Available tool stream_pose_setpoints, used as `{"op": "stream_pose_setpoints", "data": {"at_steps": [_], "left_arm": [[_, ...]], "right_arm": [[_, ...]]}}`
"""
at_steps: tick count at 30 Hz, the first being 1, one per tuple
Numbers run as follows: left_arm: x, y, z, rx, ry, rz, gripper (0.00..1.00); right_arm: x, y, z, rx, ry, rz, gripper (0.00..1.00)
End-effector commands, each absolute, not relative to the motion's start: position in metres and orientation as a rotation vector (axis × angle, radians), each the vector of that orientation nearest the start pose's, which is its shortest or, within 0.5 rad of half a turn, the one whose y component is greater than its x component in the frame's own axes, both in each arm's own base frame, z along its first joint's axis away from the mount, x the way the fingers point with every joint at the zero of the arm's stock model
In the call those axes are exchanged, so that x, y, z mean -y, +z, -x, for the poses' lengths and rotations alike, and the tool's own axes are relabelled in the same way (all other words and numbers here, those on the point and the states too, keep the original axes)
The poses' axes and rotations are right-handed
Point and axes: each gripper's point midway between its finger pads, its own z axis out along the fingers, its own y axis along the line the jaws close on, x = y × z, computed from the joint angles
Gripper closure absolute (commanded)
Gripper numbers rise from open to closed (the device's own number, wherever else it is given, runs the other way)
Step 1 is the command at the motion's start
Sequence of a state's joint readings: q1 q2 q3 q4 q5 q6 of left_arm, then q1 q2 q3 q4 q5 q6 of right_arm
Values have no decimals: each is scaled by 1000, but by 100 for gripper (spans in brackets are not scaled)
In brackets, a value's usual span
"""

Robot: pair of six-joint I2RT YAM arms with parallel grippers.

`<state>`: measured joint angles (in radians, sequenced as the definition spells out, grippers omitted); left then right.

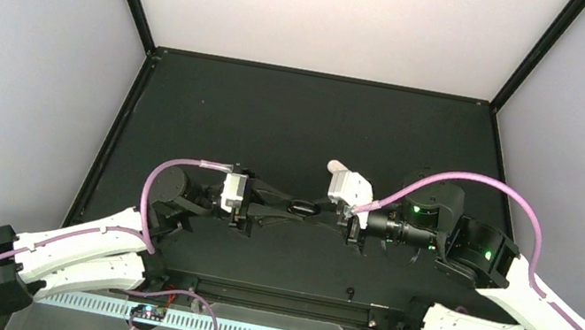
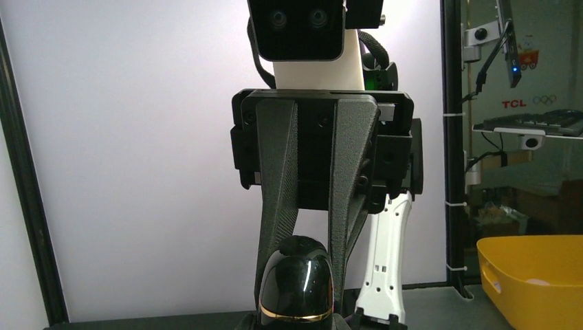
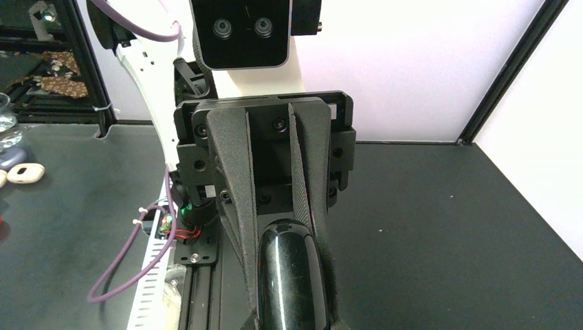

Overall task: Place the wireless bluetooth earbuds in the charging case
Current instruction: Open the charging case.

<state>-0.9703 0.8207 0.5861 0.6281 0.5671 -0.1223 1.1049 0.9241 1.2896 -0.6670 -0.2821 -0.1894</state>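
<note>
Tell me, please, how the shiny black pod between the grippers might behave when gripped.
The black pod looks glossy, mirroring the lights, so probably slippery. Its rounded sides could let it squirt from the fingers. It seems rigid, showing no dent under the pinch.

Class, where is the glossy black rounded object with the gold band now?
The glossy black rounded object is at the top view's centre, clamped between the left gripper and the right gripper, jaws meeting from opposite sides.

Legible marking: the letters "TCL" (image 2: 509,104), on a pale background panel (image 2: 550,79) at the right of the left wrist view, beside a ring emblem (image 2: 543,100); no other text readable
</note>
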Motion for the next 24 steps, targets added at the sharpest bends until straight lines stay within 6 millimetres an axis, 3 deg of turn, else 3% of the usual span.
{"op": "stream_pose_setpoints", "data": {"at_steps": [1, 5, 10, 13, 15, 18, 21, 24], "left_arm": [[295, 411, -86, -867, -1294, -989, 83], [296, 411, -86, -860, -1298, -995, 98], [296, 411, -87, -862, -1291, -989, 98], [296, 412, -88, -869, -1296, -975, 80], [296, 412, -88, -870, -1300, -973, 75], [296, 411, -87, -866, -1305, -981, 81], [297, 411, -85, -854, -1307, -995, 98], [297, 410, -84, -851, -1302, -1004, 98]], "right_arm": [[-286, 390, -109, -1449, 754, 1303, 99], [-287, 386, -107, -1443, 750, 1323, 99], [-287, 386, -102, -1433, 766, 1343, 99], [-286, 386, -102, -1431, 760, 1342, 99], [-284, 386, -103, -1431, 750, 1338, 99], [-284, 385, -103, -1432, 747, 1339, 99], [-285, 382, -103, -1435, 748, 1348, 99], [-285, 384, -103, -1435, 754, 1342, 92]]}}
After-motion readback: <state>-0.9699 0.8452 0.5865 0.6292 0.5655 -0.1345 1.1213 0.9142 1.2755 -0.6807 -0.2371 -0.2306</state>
